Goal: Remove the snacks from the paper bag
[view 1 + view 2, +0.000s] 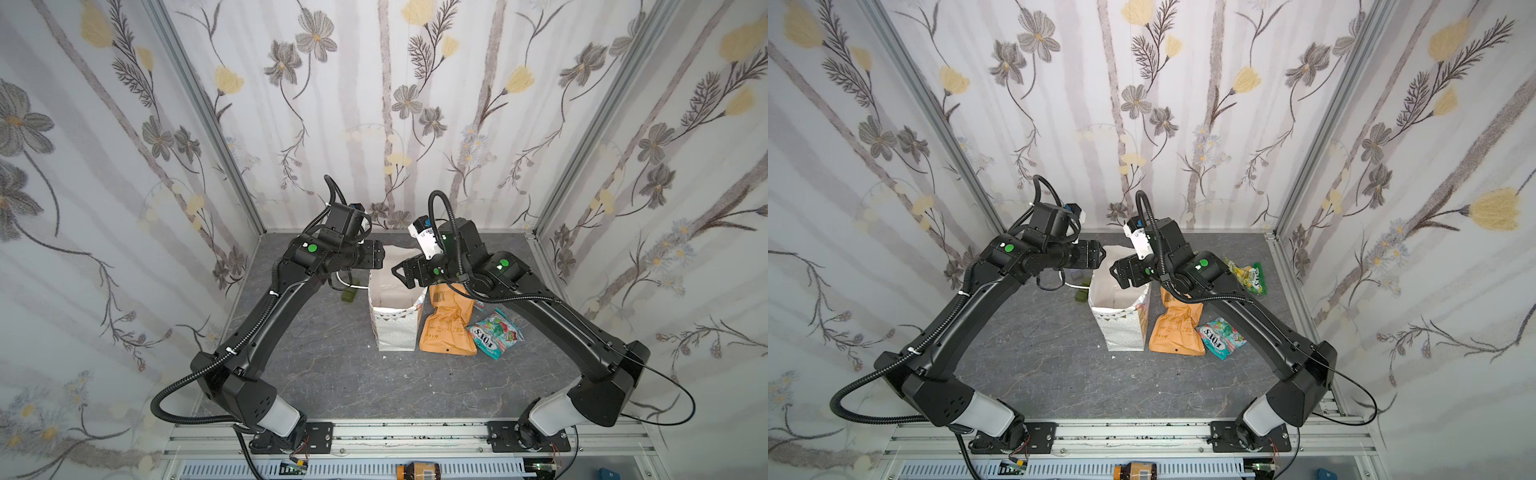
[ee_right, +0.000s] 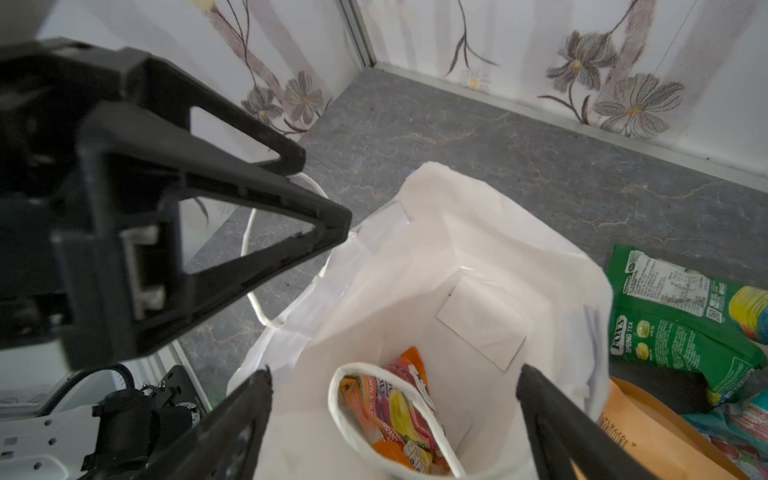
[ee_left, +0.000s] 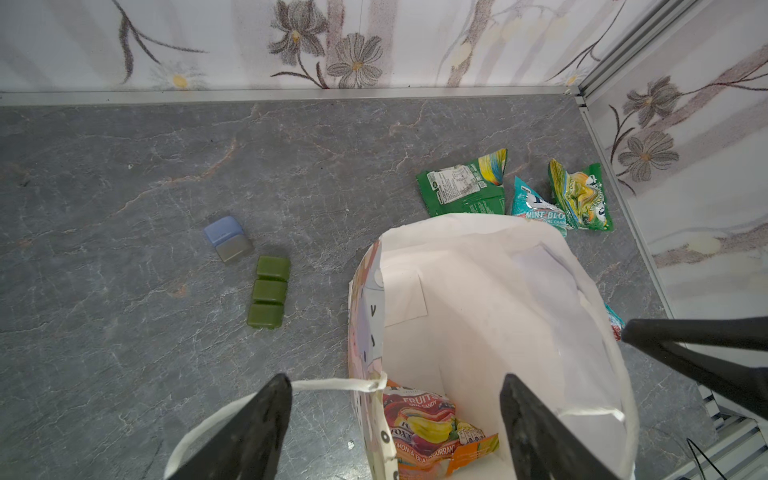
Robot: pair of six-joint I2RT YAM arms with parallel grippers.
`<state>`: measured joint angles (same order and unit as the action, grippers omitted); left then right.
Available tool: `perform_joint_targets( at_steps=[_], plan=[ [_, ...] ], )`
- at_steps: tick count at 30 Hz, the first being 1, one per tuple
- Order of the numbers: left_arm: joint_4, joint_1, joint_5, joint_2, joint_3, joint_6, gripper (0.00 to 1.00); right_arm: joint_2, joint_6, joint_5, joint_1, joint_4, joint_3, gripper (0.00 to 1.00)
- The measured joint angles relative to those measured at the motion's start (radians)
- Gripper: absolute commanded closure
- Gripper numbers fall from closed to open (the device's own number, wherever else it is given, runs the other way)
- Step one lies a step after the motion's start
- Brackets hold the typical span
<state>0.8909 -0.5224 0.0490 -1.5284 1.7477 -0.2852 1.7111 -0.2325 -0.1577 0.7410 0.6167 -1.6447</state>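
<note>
One fruit-candy packet [image 3: 428, 432] lies at the bottom of the upright, open paper bag [image 1: 395, 328] at mid-table [image 1: 332, 374]. Orange pouch [image 1: 446, 328] and FOX'S packet [image 1: 494, 332] lie just beside it, toward the right edge. Green packet [image 3: 461, 187], mint packet [image 3: 536, 203] and yellow-green packet [image 3: 582, 195] lie near the far right corner. Left gripper [image 3: 394, 378] and right gripper [image 2: 395, 372], both spread and empty, hover at the bag's mouth.

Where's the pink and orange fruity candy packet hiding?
In both wrist views the fruit candy packet lies at the bottom of the white paper bag, which in a top view stands just left of the orange pouch.
</note>
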Motion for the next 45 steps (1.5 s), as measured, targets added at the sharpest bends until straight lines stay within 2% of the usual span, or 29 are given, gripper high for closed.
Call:
perform_joint_targets(
  at_steps=[3, 12, 15, 18, 22, 25, 31, 36, 39, 45],
  plan=[
    [0.004, 0.005, 0.003, 0.008, -0.014, -0.003, 0.20, 0.041, 0.013, 0.000, 0.007, 0.023, -0.012, 0.23],
    [0.011, 0.008, 0.043, 0.003, 0.000, 0.002, 0.20, 0.044, 0.052, 0.038, 0.013, 0.061, -0.029, 0.90],
    [0.011, 0.006, 0.088, -0.012, 0.019, 0.020, 0.21, 0.023, 0.060, 0.050, 0.011, 0.061, -0.029, 0.94],
    [0.014, -0.005, 0.113, -0.034, 0.044, 0.024, 0.29, -0.014, 0.062, 0.060, 0.007, 0.055, -0.005, 0.93],
    [0.061, -0.032, 0.112, -0.114, 0.132, 0.045, 0.54, -0.078, 0.057, 0.064, -0.012, 0.035, 0.070, 0.80],
    [0.113, -0.055, 0.095, -0.191, 0.213, 0.047, 0.59, -0.119, 0.039, 0.067, -0.031, 0.015, 0.129, 0.72],
    [0.194, -0.112, 0.056, -0.323, 0.314, 0.056, 0.59, -0.220, -0.002, 0.060, -0.075, -0.041, 0.227, 0.59],
    [0.216, -0.153, 0.051, -0.373, 0.325, 0.080, 0.57, -0.269, -0.022, 0.044, -0.105, -0.077, 0.275, 0.49],
    [0.212, -0.164, 0.054, -0.377, 0.288, 0.097, 0.55, -0.289, -0.042, 0.033, -0.119, -0.091, 0.290, 0.45],
    [0.143, -0.171, 0.078, -0.360, 0.151, 0.107, 0.41, -0.307, -0.058, 0.016, -0.139, -0.119, 0.310, 0.43]
  ],
)
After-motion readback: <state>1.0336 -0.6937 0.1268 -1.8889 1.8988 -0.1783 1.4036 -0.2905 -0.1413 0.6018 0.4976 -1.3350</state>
